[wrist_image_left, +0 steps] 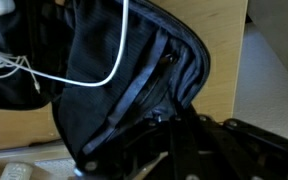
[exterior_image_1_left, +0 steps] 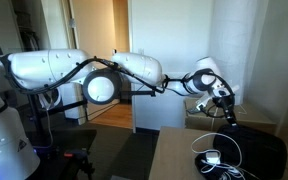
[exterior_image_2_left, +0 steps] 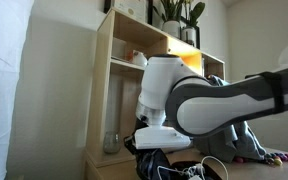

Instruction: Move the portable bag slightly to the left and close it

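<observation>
The portable bag (wrist_image_left: pixel 114 80) is black soft fabric with a grey zip edge, and it fills most of the wrist view. Its flap stands raised, with the rim running down to my gripper (wrist_image_left: pixel 162 118). The gripper's dark fingers are shut, and they appear pinched on the bag's zip edge. In an exterior view the bag (exterior_image_1_left: pixel 264 150) lies on the right of a wooden table, with the gripper (exterior_image_1_left: pixel 227 114) at its far-left edge. In an exterior view the picture's lower edge cuts off much of the bag (exterior_image_2_left: pixel 156 163).
White coiled cords (exterior_image_1_left: pixel 216 158) lie on the bag's left part, and one cord (wrist_image_left: pixel 84 80) loops across the open flap. The wooden table (exterior_image_1_left: pixel 174 150) ends near the bag. A tall shelf (exterior_image_2_left: pixel 134 70) with plants (exterior_image_2_left: pixel 179 15) stands behind the arm.
</observation>
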You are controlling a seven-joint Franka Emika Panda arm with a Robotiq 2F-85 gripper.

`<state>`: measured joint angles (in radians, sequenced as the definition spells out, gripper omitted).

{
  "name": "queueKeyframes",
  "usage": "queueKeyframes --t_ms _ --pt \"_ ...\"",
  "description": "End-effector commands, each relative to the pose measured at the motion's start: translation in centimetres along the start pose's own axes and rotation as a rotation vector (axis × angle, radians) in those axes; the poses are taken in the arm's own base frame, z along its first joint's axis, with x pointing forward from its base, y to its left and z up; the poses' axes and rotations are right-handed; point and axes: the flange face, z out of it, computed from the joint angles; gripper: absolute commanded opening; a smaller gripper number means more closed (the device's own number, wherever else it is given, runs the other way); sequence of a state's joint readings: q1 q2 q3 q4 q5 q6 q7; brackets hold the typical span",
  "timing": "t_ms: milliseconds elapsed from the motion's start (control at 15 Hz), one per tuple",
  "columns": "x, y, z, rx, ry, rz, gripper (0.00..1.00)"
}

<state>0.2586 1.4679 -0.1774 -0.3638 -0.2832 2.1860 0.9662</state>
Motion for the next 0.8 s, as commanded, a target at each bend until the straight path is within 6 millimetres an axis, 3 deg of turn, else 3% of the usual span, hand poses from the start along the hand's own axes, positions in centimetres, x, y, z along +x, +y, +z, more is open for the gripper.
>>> queueKeyframes --t_ms 0,400,733 --pt "2.4 1.3 -0.6 0.025 0.02 0.036 0.01" --pt "4.6 4.8 1.4 -0.006 0.011 0.095 0.01" --pt "5.0 5.6 2.0 -0.025 0.028 0.094 0.01"
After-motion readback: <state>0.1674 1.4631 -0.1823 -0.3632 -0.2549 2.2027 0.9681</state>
